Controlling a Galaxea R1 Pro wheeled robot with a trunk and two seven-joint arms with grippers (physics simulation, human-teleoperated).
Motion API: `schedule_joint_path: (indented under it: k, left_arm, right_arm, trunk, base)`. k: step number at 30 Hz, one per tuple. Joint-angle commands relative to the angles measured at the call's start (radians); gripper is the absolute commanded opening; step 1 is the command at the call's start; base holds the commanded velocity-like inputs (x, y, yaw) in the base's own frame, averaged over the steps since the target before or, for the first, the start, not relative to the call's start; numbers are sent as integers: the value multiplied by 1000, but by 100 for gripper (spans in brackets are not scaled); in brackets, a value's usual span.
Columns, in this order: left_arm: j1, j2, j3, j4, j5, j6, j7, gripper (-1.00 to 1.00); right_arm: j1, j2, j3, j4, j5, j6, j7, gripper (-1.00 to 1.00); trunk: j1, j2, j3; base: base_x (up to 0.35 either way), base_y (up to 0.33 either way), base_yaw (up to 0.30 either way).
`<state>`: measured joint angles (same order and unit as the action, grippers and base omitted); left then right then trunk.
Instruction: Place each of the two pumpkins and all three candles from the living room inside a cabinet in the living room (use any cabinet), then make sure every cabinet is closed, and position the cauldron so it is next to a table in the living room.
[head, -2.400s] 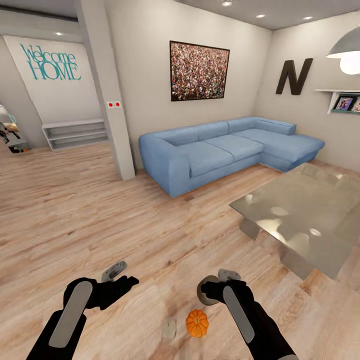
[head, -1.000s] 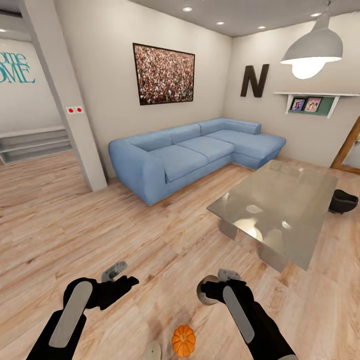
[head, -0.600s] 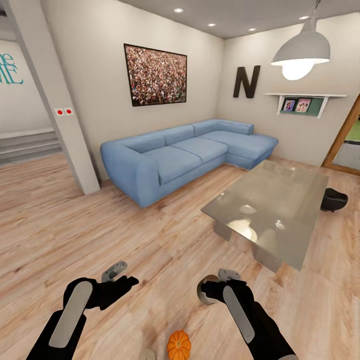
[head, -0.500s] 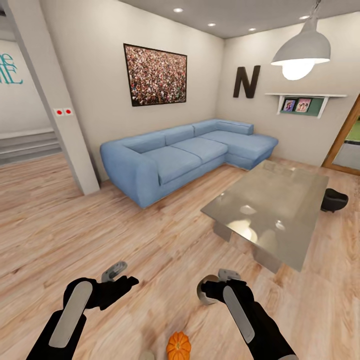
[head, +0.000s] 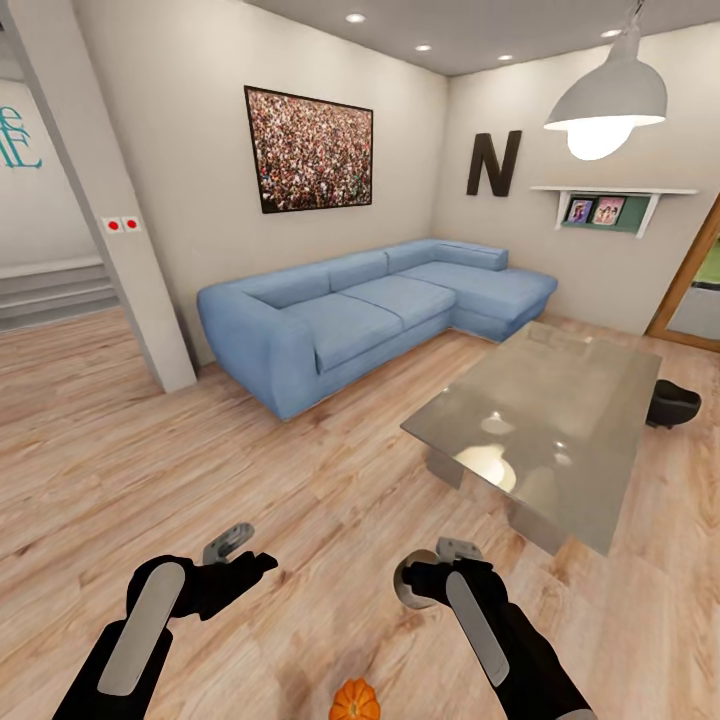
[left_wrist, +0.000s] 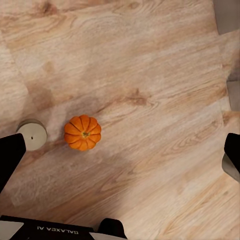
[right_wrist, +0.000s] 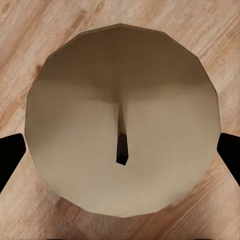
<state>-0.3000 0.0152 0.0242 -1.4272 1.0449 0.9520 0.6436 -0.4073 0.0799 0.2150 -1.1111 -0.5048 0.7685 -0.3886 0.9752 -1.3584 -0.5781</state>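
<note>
Your right gripper (head: 418, 580) has a candle (right_wrist: 122, 125) clamped between its fingers; the right wrist view looks straight down on its round beige top and dark wick, with a black fingertip (right_wrist: 11, 159) at each side touching it. In the head view that candle (head: 408, 585) shows as a pale disc at the gripper's tip, held above the floor (head: 300, 480).

A pumpkin (left_wrist: 82, 132) sits upright on the floor below and between your arms, at the bottom edge of the head view (head: 355, 702). A second candle (left_wrist: 33, 135) stands just beside it, not touching.

Your left gripper (head: 235, 560) holds nothing; its fingers (left_wrist: 10, 155) are spread wide in the left wrist view, with the pumpkin on the floor below showing between them.

The table (head: 545, 420) stands ahead to your right. The cauldron (head: 672, 406) rests on the floor just beyond its far right corner. Behind the table, a blue sofa (head: 370, 310) lines the wall.
</note>
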Motion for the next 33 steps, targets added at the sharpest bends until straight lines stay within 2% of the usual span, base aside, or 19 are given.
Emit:
schedule_joint_path:
  k: [1, 20, 33]
  left_arm:
    - [-1, 0, 0, -1, 11, 2, 10, 100]
    - [-1, 0, 0, -1, 10, 2, 10, 100]
    - [-1, 0, -1, -1, 12, -27, 9, 100]
  right_arm:
    - [-1, 0, 1, -1, -11, 2, -10, -100]
    - [-1, 0, 3, -1, -11, 2, -10, -100]
    - [-1, 0, 2, -1, -11, 2, -10, -100]
  trunk:
    - [0, -1, -1]
    - [0, -1, -1]
    - [0, -1, -1]
  base:
    - [3, 2, 0]
    - [32, 0, 0]
    - [44, 0, 0]
